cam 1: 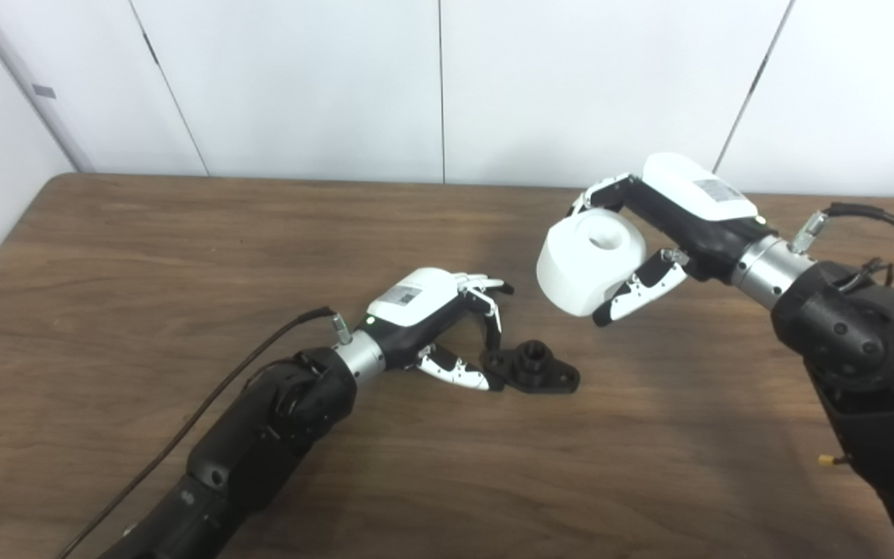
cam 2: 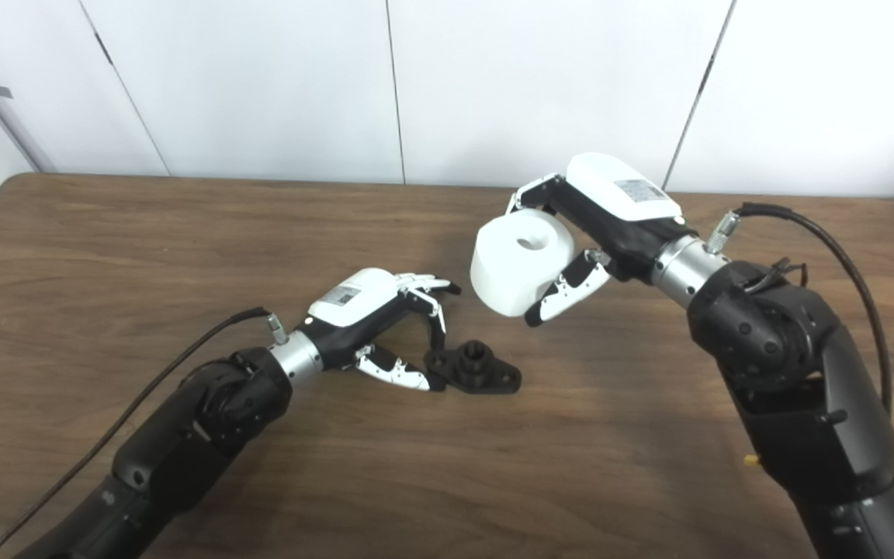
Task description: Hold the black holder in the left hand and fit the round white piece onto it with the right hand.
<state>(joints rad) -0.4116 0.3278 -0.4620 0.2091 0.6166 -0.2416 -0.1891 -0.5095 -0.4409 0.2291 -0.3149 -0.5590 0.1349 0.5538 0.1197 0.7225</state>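
Here the black holder (cam 1: 534, 366) lies flat on the wooden bench (cam 1: 183, 256), a low base with two ear-like lugs and a short round hub standing up from its middle. It sits right at the fingertips of the left hand (cam 1: 447, 326): the thumb reaches along the bench to the holder's near lug and seems to touch it, while the fingers (cam 1: 486, 299) curve down just behind that same end. The left hand is spread around that end, not clenched, and whether it actually pinches the lug cannot be told from either view; the holder rests on the bench, not lifted. Up and to the right of the holder, well clear of the surface, the round white piece (cam 1: 590, 262) hangs in the air, a thick drum with a round hole in its upper face, tilted so that this face looks up and toward the cameras. The right hand (cam 1: 668, 233) is grasping it, fingers hooked over the far top edge and thumb (cam 1: 637, 293) pressed against the lower near side. The white piece is apart from the holder, with bare bench between them. A dark cable (cam 1: 206, 404) trails from the left wrist along the bench, and white wall panels (cam 1: 447, 78) stand behind the far edge.
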